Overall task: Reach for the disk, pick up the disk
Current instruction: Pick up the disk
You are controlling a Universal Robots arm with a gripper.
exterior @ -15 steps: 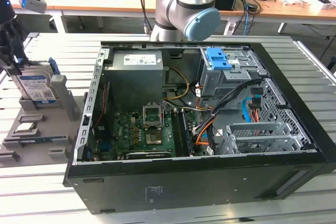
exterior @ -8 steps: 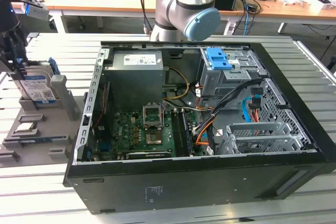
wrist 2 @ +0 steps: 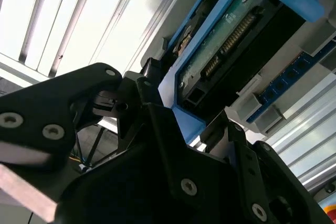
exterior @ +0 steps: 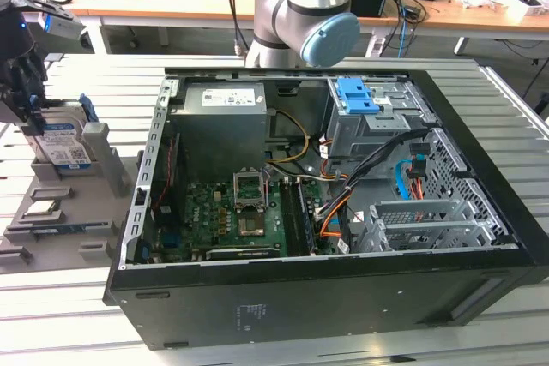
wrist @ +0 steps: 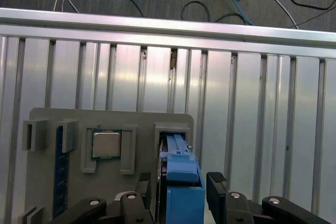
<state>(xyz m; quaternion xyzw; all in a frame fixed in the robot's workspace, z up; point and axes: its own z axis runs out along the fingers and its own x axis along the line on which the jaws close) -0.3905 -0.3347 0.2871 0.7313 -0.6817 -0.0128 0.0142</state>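
Two black metal fingers of the gripper astride the flat silver-grey disk with its bright blue plastic bracket — spread just wider than it, a slim gap on one side, contact on the other hard to make out. Disk on edge in a slot of the pale grey moulded holder, at the exterior view's left, left of the open black computer case. Lower part sunk out of sight in the slot; gripper body cut off at the frame edge. Green circuit board and connector pins bared in the second wrist view — matt blue frame around them. Square silver chip flat in a neighbouring recess; ribbed aluminium table beneath.
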